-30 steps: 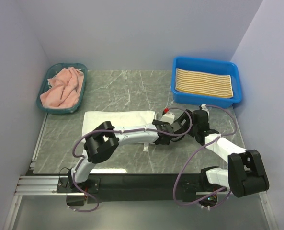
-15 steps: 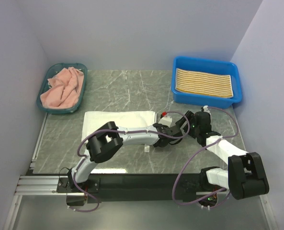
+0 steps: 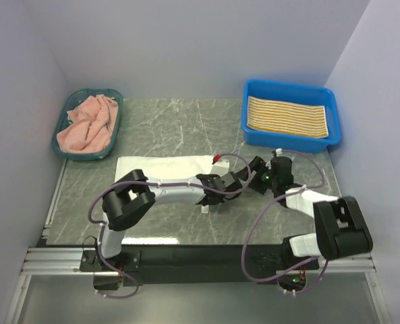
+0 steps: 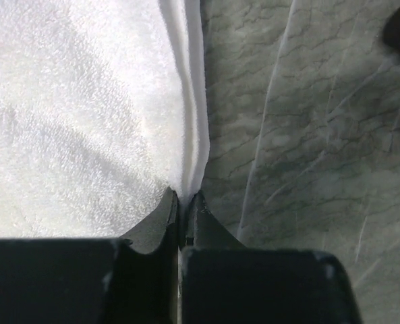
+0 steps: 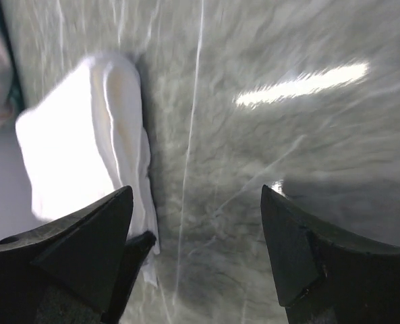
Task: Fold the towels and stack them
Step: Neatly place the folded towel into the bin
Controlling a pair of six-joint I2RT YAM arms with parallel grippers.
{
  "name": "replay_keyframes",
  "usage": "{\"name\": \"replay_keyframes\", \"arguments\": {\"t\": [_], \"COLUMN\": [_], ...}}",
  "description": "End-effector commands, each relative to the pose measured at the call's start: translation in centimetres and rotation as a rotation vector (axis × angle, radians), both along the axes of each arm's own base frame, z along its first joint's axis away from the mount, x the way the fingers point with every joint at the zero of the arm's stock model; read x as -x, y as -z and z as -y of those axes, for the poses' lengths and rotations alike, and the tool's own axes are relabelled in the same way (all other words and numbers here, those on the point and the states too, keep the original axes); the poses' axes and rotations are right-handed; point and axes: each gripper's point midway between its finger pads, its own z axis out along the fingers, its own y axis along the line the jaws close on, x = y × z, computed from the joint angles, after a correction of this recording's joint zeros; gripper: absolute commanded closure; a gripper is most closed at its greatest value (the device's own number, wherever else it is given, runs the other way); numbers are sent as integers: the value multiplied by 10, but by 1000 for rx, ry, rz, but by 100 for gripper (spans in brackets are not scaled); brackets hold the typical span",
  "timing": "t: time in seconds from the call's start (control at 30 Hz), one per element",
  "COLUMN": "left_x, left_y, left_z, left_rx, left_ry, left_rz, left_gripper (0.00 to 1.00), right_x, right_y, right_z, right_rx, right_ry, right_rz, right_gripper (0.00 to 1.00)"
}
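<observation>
Left claw [image 4: 183, 202]: pinched shut on the doubled edge of the plain white terry towel [image 4: 71, 115], which lies flat, extending ahead and left. Right claw [image 5: 196, 196]: wide, empty, the towel's corner beside its left finger.

The white towel [image 4: 71, 115] is showing a fuzzy, matt terry nap; the grey marbled tabletop [image 4: 307, 135] is gleaming smooth; the blue bin [image 3: 287, 142] is looking like glossy plastic.

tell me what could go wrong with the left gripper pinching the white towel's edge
1. The left gripper grips only the very edge of the white towel, so it may slip out or lift just one layer.
2. The open right gripper hovers close by; the two could bump.
</observation>
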Motion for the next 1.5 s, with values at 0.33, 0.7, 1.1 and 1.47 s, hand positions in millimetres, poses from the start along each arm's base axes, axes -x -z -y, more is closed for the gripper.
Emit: {"name": "replay_keyframes", "arguments": {"t": [0.33,0.7,1.1,1.47], "left_x": [9,6,1,1], "left_y": [4,-13,-28,-40], "left_z": [-11,-7,-3,-8], "left_rx": [80,107,121,127], "left_ry": [5,10,13,-7], "left_rz": [-92,-72,-48,-35], "left_gripper": [99,99,99,96], "right_x": [4,9,22,16], "right_y": [14,37,62,43], "right_z": [-92,-107,-127,-133], "right_rx": [-200,-177,-186,-229], "right_ry": [-161,-162,-216,-256], "right_rz": [-127,-228,-311,-234], "right_gripper": [18,19,25,100]}}
